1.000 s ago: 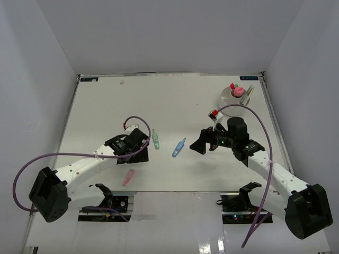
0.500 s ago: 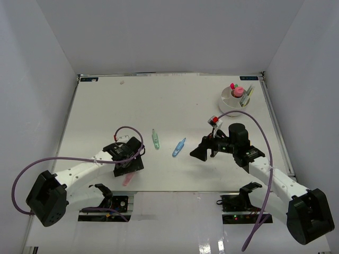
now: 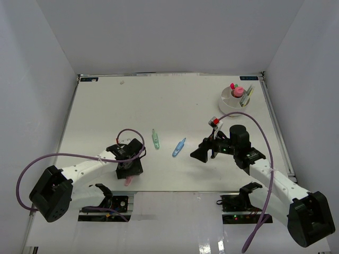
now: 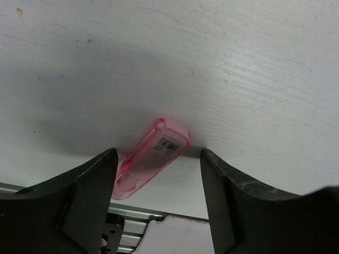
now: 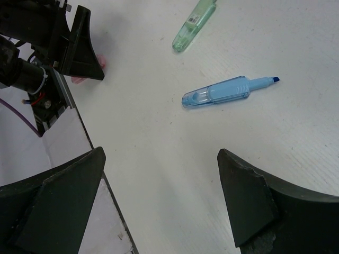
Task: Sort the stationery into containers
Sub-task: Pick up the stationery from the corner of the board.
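A translucent pink highlighter [image 4: 153, 156] lies at the table's near edge, its tip between my open left gripper's [image 4: 159, 196] fingers without touching them. From above, the left gripper [image 3: 128, 172] hovers over it and only the highlighter's near end [image 3: 127, 181] shows. A green highlighter [image 3: 155, 139] and an uncapped blue highlighter [image 3: 179, 147] lie mid-table; both show in the right wrist view, green [image 5: 193, 24] and blue [image 5: 222, 91]. My right gripper [image 3: 200, 153] is open and empty just right of the blue one [image 5: 161, 201]. The round white tub [image 3: 229, 100] stands far right and holds pink-capped items.
The table's near edge [image 4: 175, 219] runs right under the left gripper, with a metal rail below it. The left gripper [image 5: 79, 45] shows in the right wrist view at upper left. White walls enclose the table on three sides.
My left gripper has moved toward the near edge, from beside the green highlighter to over the pink one. My right gripper has drawn slightly nearer and lower beside the blue highlighter.
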`<move>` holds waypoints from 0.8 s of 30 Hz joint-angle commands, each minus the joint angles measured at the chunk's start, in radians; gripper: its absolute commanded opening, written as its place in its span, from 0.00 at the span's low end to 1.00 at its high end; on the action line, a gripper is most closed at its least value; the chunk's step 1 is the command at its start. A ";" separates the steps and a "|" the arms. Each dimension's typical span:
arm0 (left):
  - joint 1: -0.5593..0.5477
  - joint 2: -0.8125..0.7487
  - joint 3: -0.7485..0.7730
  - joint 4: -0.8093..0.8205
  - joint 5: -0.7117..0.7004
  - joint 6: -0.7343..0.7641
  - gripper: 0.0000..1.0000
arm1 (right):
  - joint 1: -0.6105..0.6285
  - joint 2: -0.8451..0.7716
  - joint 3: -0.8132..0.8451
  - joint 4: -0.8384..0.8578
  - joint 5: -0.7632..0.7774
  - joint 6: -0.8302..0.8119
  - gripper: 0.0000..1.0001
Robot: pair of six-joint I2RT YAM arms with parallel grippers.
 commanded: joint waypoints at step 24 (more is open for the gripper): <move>-0.010 0.076 0.011 0.176 0.073 0.036 0.37 | -0.002 -0.007 -0.022 0.053 -0.006 -0.003 0.92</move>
